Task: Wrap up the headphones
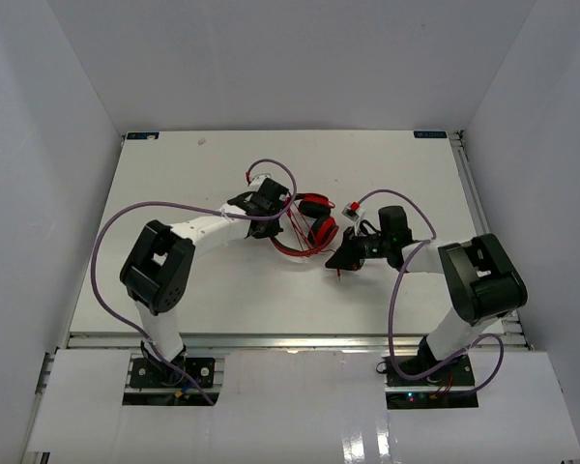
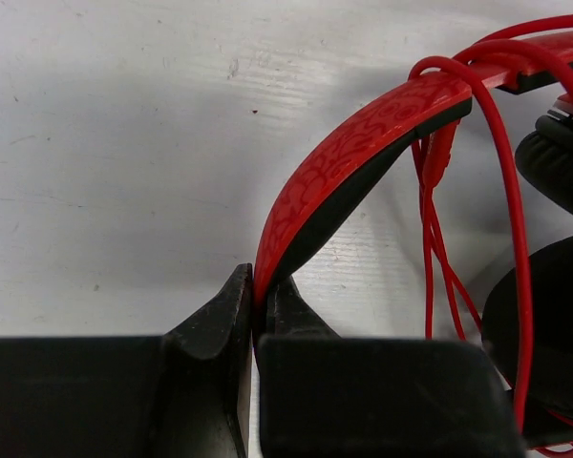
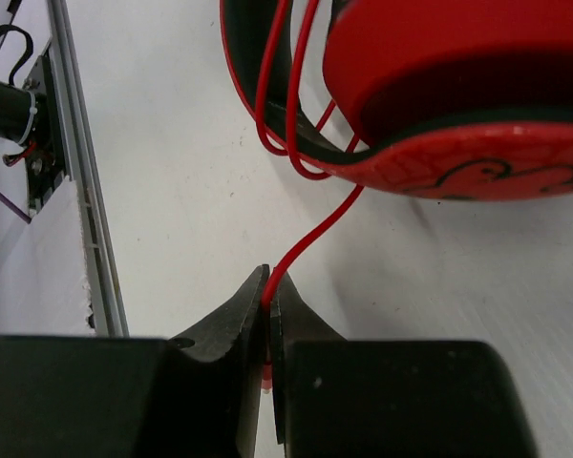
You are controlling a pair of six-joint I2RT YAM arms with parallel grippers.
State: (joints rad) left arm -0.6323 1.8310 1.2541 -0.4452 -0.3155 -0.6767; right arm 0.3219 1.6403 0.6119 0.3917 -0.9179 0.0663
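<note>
The headphones [image 1: 321, 232] lie on the surface [image 1: 174, 184] between my arms. My left hand [image 2: 255, 286] is clamped on the headband [image 2: 363, 134]. My right hand [image 3: 267, 291] is pinched shut on the thin red cable [image 3: 315, 234], with loops already round the band. The cable sits at the very fingertips, so a hard pull could slip it free or drag loops off.

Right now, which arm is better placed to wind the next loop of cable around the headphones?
Right. The right gripper is shut on the red cable, which runs up to loops already round the headband. The left gripper is clamped on that headband, steadying it.
</note>
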